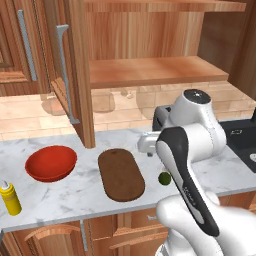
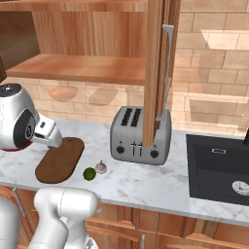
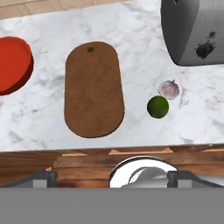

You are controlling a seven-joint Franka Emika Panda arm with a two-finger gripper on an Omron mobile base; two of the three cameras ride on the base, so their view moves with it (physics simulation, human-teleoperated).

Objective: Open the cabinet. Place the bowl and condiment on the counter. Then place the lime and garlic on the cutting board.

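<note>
1. Overhead, the cabinet (image 1: pixel 150 70) stood open, its doors swung out and both wooden shelves bare.
2. The bowl (image 1: pixel 51 163) sat upright on the bench (image 1: pixel 65 192), left of the board (image 1: pixel 121 174) and apart from it.
3. The condiment (image 1: pixel 10 197) stood upright near the front edge of the bench, left of the bowl and not touching it.
4. The board lay flat between the bowl and the lime (image 3: pixel 158 106), nothing on it.
5. The lime rested on the marble just right of the board; the garlic (image 3: pixel 169 89) lay just beside the lime, on the toaster (image 2: pixel 140 134) side, and whether they touched could not be told.
6. The toaster stood further right, with a dark sink (image 2: pixel 219 168) beyond it.
7. The jaws (image 3: pixel 112 178) were spread wide and held nothing, hanging above the front edge of the bench, with the board and lime ahead of them in the hand view.
</note>
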